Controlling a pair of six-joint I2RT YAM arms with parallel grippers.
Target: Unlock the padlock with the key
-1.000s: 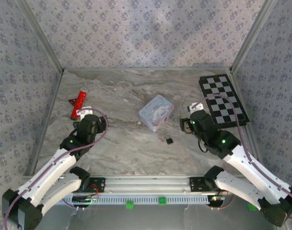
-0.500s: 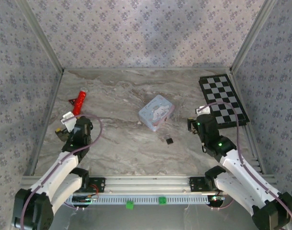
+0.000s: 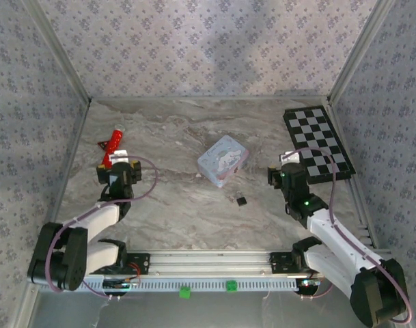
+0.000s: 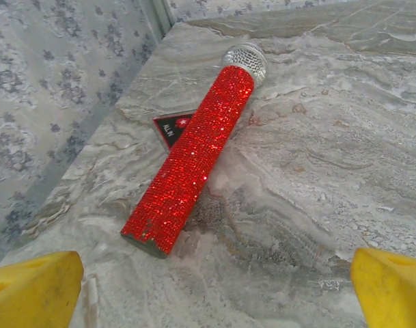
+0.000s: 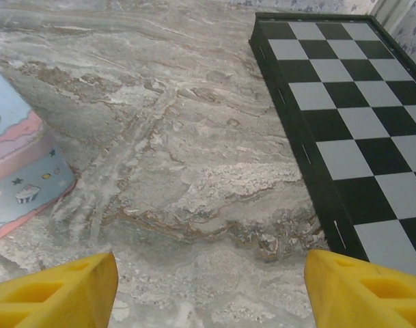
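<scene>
The padlock (image 3: 241, 200) is a tiny dark lock lying on the marble table, in front of the pale blue tin (image 3: 223, 160). I cannot make out a key as a separate thing; there is just a small speck beside the lock. My left gripper (image 3: 117, 164) is at the left of the table, far from the lock. In the left wrist view it (image 4: 213, 292) is open over bare marble, just short of a red glitter microphone (image 4: 194, 154). My right gripper (image 3: 281, 169) is to the right of the lock. It (image 5: 209, 292) stands open and empty.
A black-and-white checkerboard (image 3: 319, 143) lies at the right, close to my right gripper, and its edge (image 5: 310, 171) runs along the marble. A corner of the tin (image 5: 20, 174) shows at the left. A small dark card (image 4: 172, 127) lies under the microphone. Patterned walls enclose the table.
Both arms have folded back toward their bases. The left gripper swung out left, then back to the microphone's near end. The right gripper drifted slightly right, away from the padlock.
</scene>
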